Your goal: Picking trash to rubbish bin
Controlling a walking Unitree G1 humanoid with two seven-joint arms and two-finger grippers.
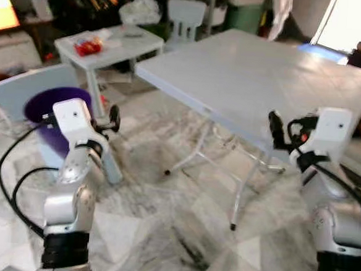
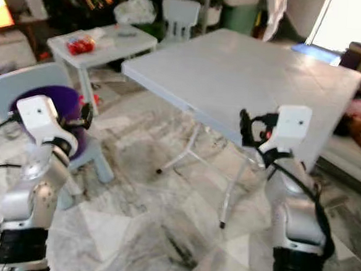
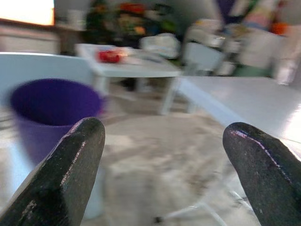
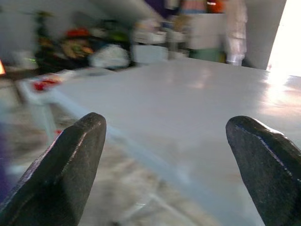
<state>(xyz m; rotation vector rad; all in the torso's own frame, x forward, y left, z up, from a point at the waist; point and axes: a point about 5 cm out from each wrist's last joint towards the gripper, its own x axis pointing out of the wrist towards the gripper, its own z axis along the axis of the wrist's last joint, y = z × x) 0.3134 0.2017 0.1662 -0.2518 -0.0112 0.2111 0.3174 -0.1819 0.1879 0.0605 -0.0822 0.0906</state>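
Black fingers of the left gripper [image 3: 162, 179] stand spread wide, holding nothing; just beyond them the purple rubbish bin [image 3: 54, 110] sits on a pale blue chair [image 1: 23, 87]. The right gripper [image 4: 164, 179] is likewise spread and bare, raised at the near edge of the grey folding table [image 1: 265, 79], well apart from the bin. Marble floor [image 1: 161, 233] lies below. Farther off, a small white table [image 1: 112, 44] carries something red [image 1: 87, 46]. No writing is legible anywhere.

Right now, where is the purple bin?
The purple bin sits on a pale blue chair on the robot's left, just beyond the left pincer and near the small white table.
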